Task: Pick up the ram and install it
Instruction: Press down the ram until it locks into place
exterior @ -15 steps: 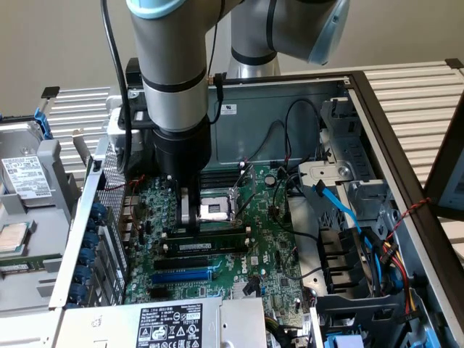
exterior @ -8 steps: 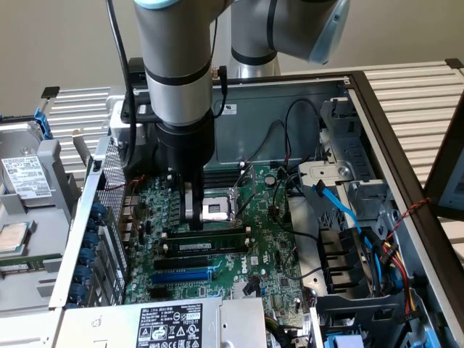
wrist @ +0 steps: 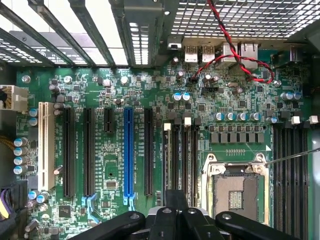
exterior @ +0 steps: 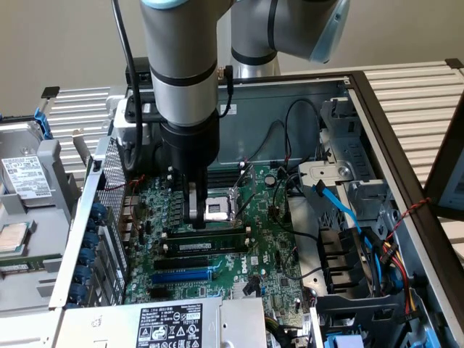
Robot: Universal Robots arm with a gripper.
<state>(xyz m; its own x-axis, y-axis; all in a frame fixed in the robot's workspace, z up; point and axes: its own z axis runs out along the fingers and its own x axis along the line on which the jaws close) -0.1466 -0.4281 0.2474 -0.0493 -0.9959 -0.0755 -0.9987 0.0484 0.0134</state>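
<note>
The ram [exterior: 205, 246], a thin green stick with a white label, stands on edge in a long memory slot of the motherboard [exterior: 272, 254], just in front of the CPU socket [exterior: 217, 210]. In the wrist view the ram [wrist: 167, 160] is a narrow strip beside the black memory slots [wrist: 186, 160]. My gripper [exterior: 194, 217] points straight down, shut, with its tips above the board, inward from the slot end towards the exterior view's left. I cannot tell whether they touch the stick. Nothing sits between the black fingers [wrist: 175, 200].
The open PC case has a metal wall [exterior: 377, 130] on the exterior view's right, with blue cables [exterior: 341, 210] and drive bays there. The blue expansion slot [exterior: 185, 275] and the power supply [exterior: 170, 322] lie in front. A red-black wire [wrist: 235, 55] crosses near the rear ports.
</note>
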